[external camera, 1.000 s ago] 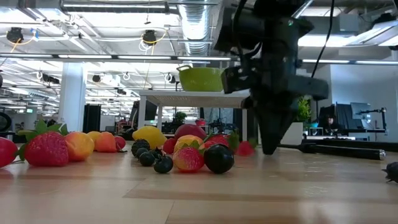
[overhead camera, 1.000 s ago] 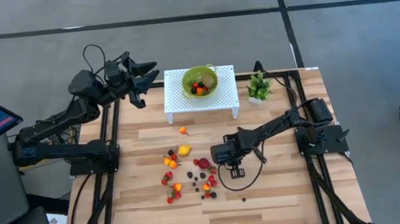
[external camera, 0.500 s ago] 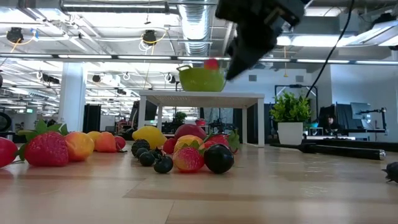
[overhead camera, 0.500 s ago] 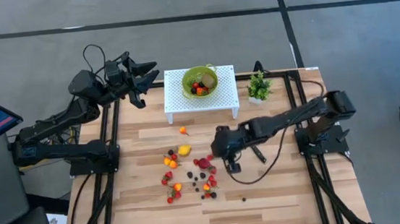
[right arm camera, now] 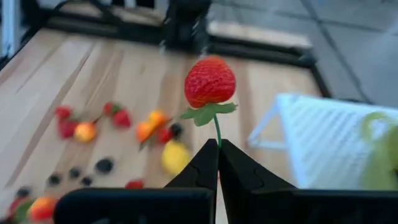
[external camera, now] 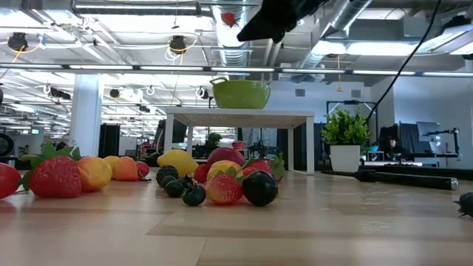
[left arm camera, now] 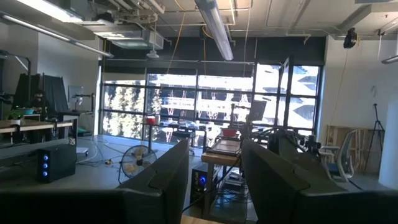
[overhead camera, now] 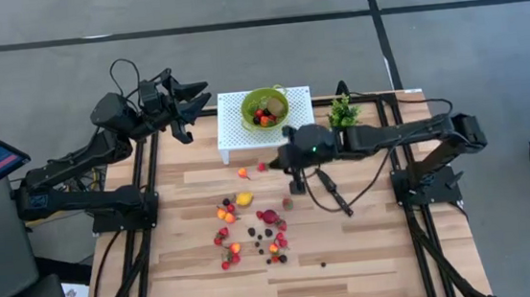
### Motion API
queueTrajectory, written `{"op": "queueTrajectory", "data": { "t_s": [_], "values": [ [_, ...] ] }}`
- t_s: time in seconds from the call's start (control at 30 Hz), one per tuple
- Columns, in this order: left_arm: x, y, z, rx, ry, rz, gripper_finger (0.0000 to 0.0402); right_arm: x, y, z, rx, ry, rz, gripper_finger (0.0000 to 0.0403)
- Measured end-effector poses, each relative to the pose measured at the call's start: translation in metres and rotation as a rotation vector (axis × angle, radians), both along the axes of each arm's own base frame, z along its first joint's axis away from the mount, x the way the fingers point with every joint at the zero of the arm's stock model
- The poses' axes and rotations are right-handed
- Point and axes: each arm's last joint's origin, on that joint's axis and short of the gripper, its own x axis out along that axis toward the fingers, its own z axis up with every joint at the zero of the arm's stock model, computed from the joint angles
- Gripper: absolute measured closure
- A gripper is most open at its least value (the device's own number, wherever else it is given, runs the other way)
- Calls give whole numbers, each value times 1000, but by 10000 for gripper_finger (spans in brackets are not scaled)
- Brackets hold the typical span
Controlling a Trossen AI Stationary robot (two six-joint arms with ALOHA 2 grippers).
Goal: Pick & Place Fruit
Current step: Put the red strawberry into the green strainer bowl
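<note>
Many small toy fruits (overhead camera: 248, 229) lie loose on the wooden table, also seen as a row in the low view (external camera: 177, 181). My right gripper (overhead camera: 272, 164) hangs high over the table, just near of the white stand (overhead camera: 245, 136). It is shut on a red strawberry (right arm camera: 210, 81), which also shows in the low view (external camera: 228, 18). A green bowl (overhead camera: 264, 106) with fruit in it sits on the stand. My left gripper (overhead camera: 198, 97) is raised beyond the table's far left corner, open, with nothing between its fingers (left arm camera: 168, 180). My right gripper pinches the strawberry's thin green stem (right arm camera: 217, 135) between the free ends of its two fingers. The fingers slant down and point toward the table's left. The berry stands out past the fingertips on its stem, lifted clear of the table.
A small green potted plant (overhead camera: 343, 115) stands at the far right beside the stand. A lone dark berry (overhead camera: 322, 265) lies near the front. The near right part of the tabletop (overhead camera: 379, 244) is bare wood.
My right gripper, shut the whole time, has risen from the table beside the fruit pile and gone toward the far edge and the white stand. It has tipped from pointing straight down to a shallow slant. The strawberry has been lifted clear with it.
</note>
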Motion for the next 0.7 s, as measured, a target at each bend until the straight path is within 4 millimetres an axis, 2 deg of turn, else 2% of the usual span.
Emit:
{"op": "queueTrajectory", "data": {
  "t_s": [0.3,0.53,0.7],
  "values": [
    [0,0,0,0,0,0,259,2,-54,13,-18,-161,-155,401],
    [0,0,0,0,0,0,259,-6,-94,15,-32,-191,-272,401],
    [0,0,0,0,0,-1,259,-14,-115,13,-32,-167,-336,402]
  ]
}}
